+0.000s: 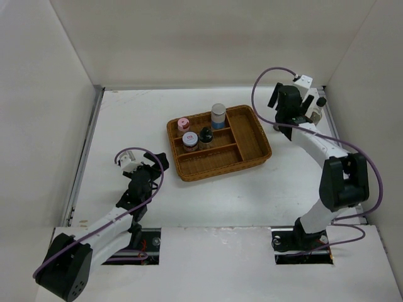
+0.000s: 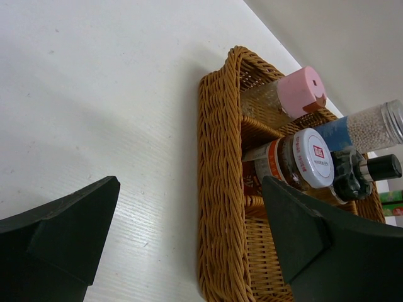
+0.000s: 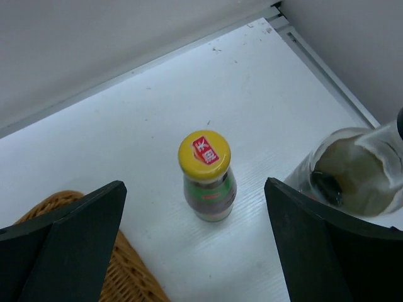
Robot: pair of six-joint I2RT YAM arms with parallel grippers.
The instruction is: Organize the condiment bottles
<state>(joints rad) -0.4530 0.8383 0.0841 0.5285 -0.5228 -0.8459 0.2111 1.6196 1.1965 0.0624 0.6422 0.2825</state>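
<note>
The brown wicker tray (image 1: 252,141) holds a pink-lidded jar (image 1: 183,123), a white-lidded jar (image 1: 189,139), a dark shaker (image 1: 206,136) and a grey-capped blue-label jar (image 1: 218,115). My left gripper (image 1: 157,161) is open and empty beside the tray's near left corner. Its wrist view shows the tray rim (image 2: 220,189) between the fingers and the same jars beyond. My right gripper (image 1: 296,113) is open at the far right, above a slim green yellow-capped bottle (image 3: 206,173) that stands on the table between its fingers (image 3: 75,239). A glass bottle (image 3: 343,176) stands just to the right.
White walls close in the table on the left, back and right. A metal strip (image 3: 315,56) runs along the right wall's foot. The tray's corner (image 3: 135,283) lies near the right gripper's left finger. The tray's front and right compartments hold nothing.
</note>
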